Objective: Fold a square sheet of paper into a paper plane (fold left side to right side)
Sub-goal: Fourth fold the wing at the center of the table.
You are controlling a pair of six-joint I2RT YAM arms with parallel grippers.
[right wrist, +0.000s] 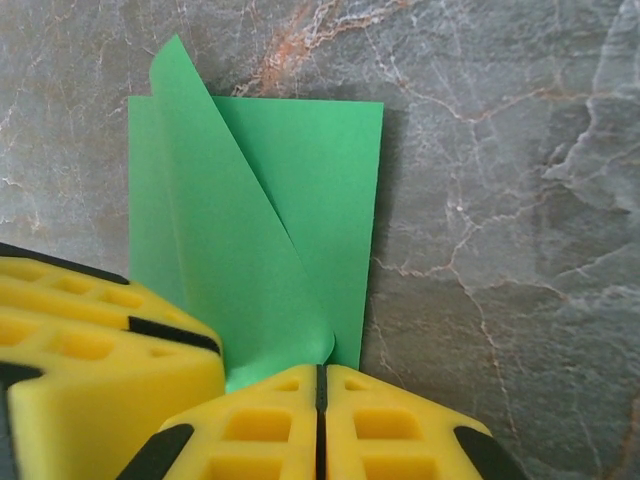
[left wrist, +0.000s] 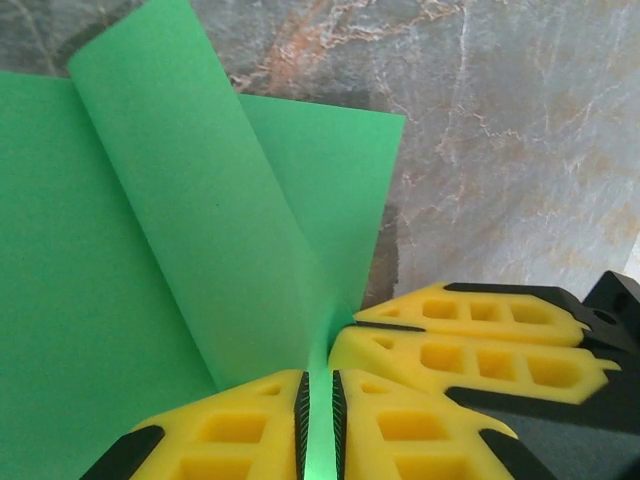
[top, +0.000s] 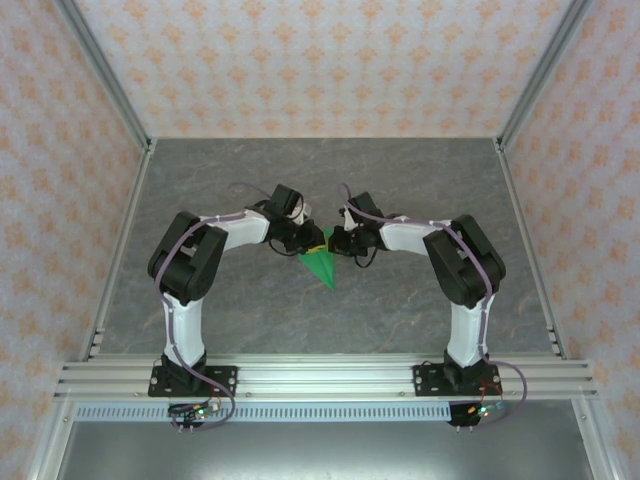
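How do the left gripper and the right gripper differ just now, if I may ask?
The left gripper has the green sheet of paper in a thin slit between its pads; the right gripper has its pads flush together. The left gripper comes from the paper's left, the right gripper from its right. Both have yellow fingers.

Sheets of paper: one green square sheet of paper (top: 322, 262) is counted.
Raised flaps: one flap (right wrist: 225, 230) is seen on that sheet.
Arms: two are counted, the left arm (top: 185, 270) and the right arm (top: 465, 265).
Grippers: two are counted, the left gripper (left wrist: 320, 378) and the right gripper (right wrist: 320, 368).
Fingers: four yellow fingers (left wrist: 400, 420) are counted, two to each gripper.
Base plates: two base plates (top: 193, 380) are seen, one under each arm.
Tables: one grey table (top: 400, 180) is counted.
Walls: three patterned walls (top: 330, 60) are counted.
Posts: two metal posts (top: 100, 70) are seen at the far corners.
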